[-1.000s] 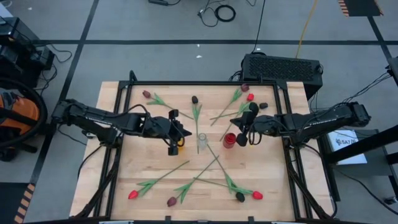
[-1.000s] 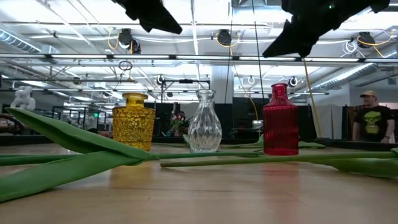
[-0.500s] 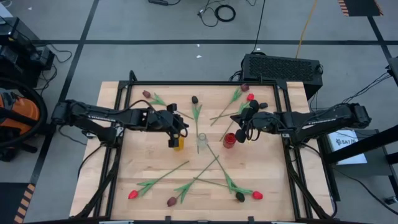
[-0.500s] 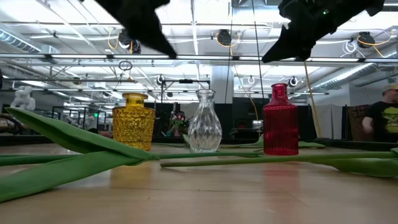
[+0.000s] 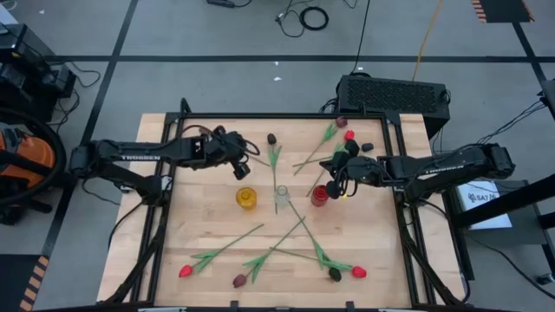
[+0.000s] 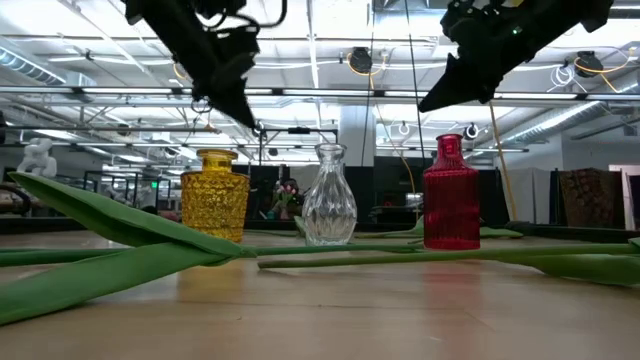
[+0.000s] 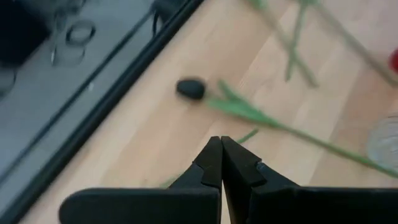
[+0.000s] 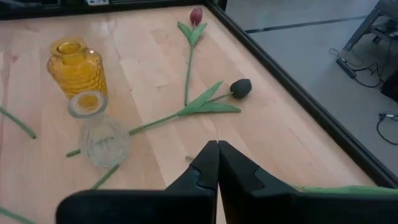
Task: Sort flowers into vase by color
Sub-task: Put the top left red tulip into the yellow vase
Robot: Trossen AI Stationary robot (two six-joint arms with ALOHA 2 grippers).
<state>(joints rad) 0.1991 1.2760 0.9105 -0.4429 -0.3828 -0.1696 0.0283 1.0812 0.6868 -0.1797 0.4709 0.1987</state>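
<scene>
Artificial tulips lie flat on the table in two loose groups. The far group includes a maroon tulip, a black one and a red one. The near group includes a red one and a maroon one. A yellow vase, a clear vase and a red vase stand in a row at mid-table. My left gripper is shut and empty, on the far side of the yellow vase. My right gripper is shut and empty, above the red vase.
Long green stems and leaves cross the near half of the table. A black frame borders the tabletop, and a black box sits beyond its far right corner. Bare wood shows between the vases and the near flowers.
My left gripper has moved from above the yellow vase toward the table's far edge, staying shut, and the yellow vase now shows uncovered. My right gripper has stayed about where it was, above the red vase.
</scene>
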